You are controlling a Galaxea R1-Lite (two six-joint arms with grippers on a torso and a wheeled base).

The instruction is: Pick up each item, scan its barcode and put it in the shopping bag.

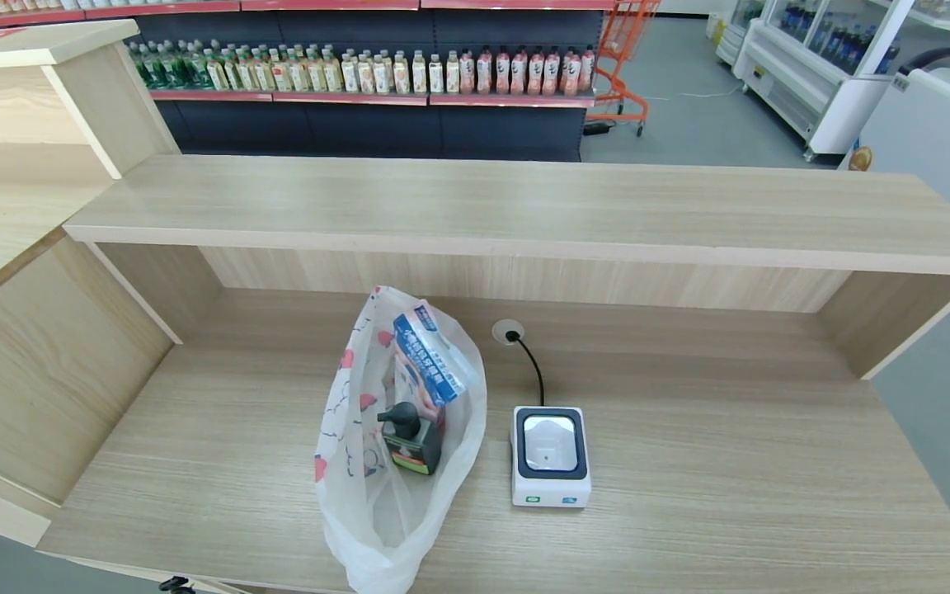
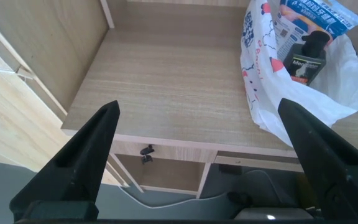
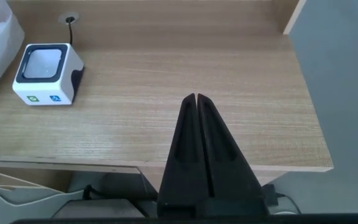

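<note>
shopping bag (image 1: 343, 429): on the counter (image 1: 731, 445), left of the middle and reaching to the near edge, mouth open upward; thin white plastic with red marks

in the bag: a blue and white pack (image 1: 430, 355) leaning towards the back edge, and a dark pump bottle (image 1: 411, 437) upright in front of it, touching it; both sit inside the bag walls

scanner (image 1: 550, 454): just beside the bag on its right, not touching it, glass window facing up; its black cable (image 1: 534, 367) runs to a hole near the back wall of the counter

left gripper (image 2: 199, 106): hangs off the near edge towards the near left corner, the bag (image 2: 257, 68) to its right; fingers (image 2: 86, 149) spread wide, nothing between them

right gripper (image 3: 196, 98): hangs over the near edge towards the right half of the counter, well apart from the scanner (image 3: 42, 71); fingers (image 3: 191, 143) pressed flat together, holding nothing

done so far: judging from how things lie, both items seen are bagged, so picking, scanning and bagging look complete for them

left to do: probably little or nothing; neither gripper carries an item, and whether more goods wait beyond these views i cannot tell

stage: at or very near the end of the task, arms drawn back from the work
</note>
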